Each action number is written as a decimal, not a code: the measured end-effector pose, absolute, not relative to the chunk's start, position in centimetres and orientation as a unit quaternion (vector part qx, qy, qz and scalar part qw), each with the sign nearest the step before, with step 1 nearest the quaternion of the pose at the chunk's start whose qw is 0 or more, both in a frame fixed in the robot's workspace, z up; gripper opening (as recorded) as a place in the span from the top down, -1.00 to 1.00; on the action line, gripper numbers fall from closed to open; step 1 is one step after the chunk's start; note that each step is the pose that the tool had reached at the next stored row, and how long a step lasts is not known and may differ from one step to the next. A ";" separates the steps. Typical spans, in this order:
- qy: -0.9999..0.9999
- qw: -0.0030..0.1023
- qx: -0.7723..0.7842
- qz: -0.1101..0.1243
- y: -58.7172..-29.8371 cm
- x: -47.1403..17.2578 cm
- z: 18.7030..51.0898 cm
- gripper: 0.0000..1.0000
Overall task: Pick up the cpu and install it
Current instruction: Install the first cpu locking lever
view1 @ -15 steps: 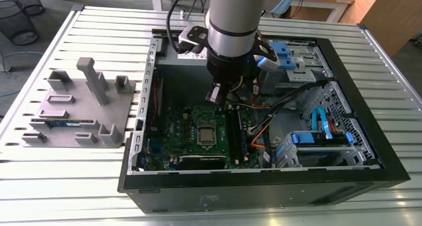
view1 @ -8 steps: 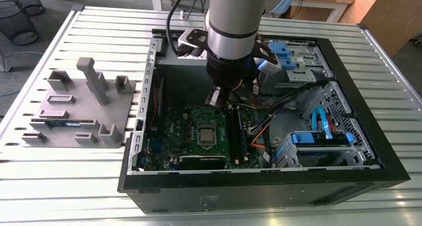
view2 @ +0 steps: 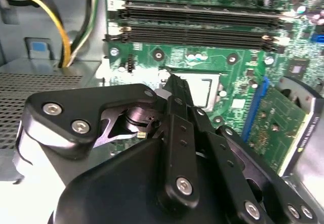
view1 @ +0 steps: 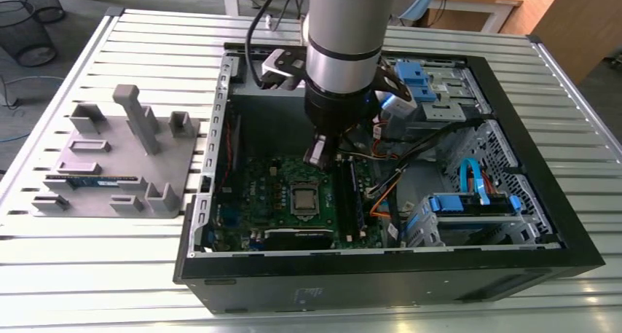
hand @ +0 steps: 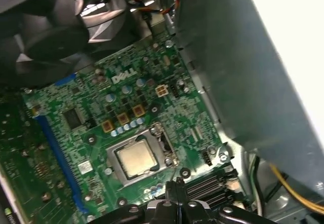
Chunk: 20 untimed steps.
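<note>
The cpu (hand: pixel 135 158) lies flat in its socket on the green motherboard (hand: pixel 86 97), metal top up; in the first wrist view the gripper (hand: pixel 177 189) hangs just beside the socket's edge, clear of the chip, fingertips pressed together and holding nothing; in the exterior view the gripper (view1: pixel 317 157) is down inside the open computer case (view1: pixel 389 275), over the board; the cpu (view1: pixel 304 199) lies close by, nearer the camera.

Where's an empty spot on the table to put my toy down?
In the exterior view, the slatted table is bare on the near side of the grey holder and beyond it. Inside the computer case it's crowded: cables, motherboard.
</note>
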State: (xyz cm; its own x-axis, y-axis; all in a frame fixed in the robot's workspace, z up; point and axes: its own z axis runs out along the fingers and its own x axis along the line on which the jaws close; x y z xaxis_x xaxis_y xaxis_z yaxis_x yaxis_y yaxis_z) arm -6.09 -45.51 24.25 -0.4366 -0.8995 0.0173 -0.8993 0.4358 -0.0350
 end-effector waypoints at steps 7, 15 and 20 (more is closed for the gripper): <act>0.847 -0.002 -0.531 -0.026 -45.9 -6.1 24.0 0.79; 0.848 -0.002 -0.529 -0.026 -45.9 -6.1 23.9 0.79; 0.855 -0.002 -0.519 -0.026 -46.0 -6.1 23.5 0.79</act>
State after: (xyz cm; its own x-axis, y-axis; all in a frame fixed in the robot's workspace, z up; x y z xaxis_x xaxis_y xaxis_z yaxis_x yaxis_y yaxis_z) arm -6.10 -46.04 23.51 -0.4622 -0.8862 0.0311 -0.8865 0.4609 -0.0417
